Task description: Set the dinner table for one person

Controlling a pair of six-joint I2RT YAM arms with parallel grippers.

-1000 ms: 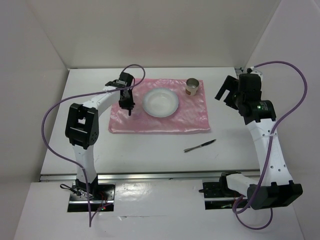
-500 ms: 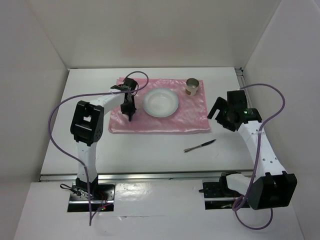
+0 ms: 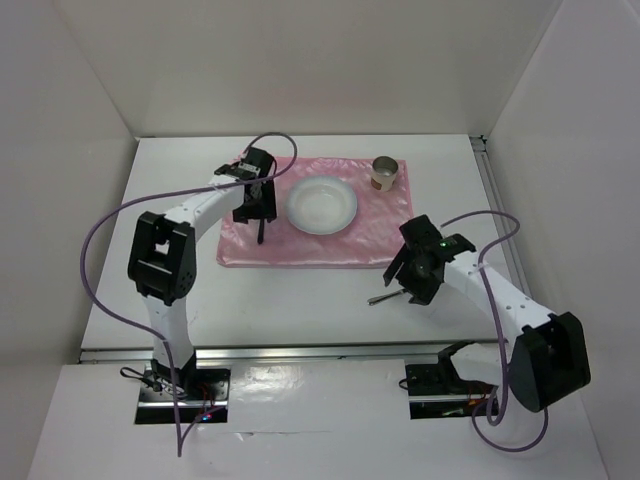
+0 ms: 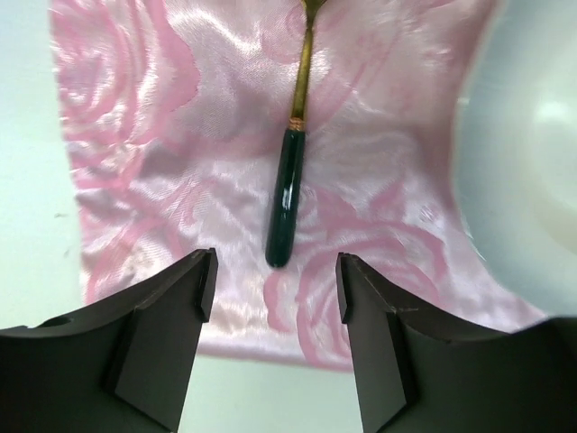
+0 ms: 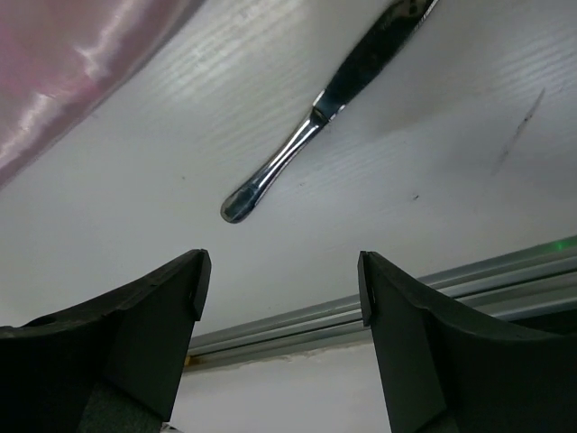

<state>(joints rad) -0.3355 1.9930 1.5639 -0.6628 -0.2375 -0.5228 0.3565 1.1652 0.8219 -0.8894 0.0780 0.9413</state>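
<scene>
Your large flat white rectangular surface [image 3: 300, 310] fills the overhead view, and both arms reach onto it from the near edge. A shiny pink rectangular satin mat [image 3: 320, 248] with a rose pattern lies toward the far middle of the surface. A round white shallow plate [image 3: 321, 204] sits on the mat's far half. A small round paper cup [image 3: 384, 173] stands upright at the mat's far right corner, apart from the plate.

Your left pincer [image 4: 275, 271] is spread wide above the mat's left side, just left of the plate. Beneath it lies a utensil with a dark green handle and a gold stem [image 4: 287, 198]. It rests flat on the mat, and its handle end falls between the two fingers in the wrist view. Its head is cut off at the top of that view.

Your right pincer [image 5: 284, 262] is also spread wide, holding nothing, low over the bare surface near the mat's near right corner. A slim silver metal utensil [image 5: 315, 117] lies flat on the bare surface just ahead of it, near the mat's edge, angled diagonally.
</scene>
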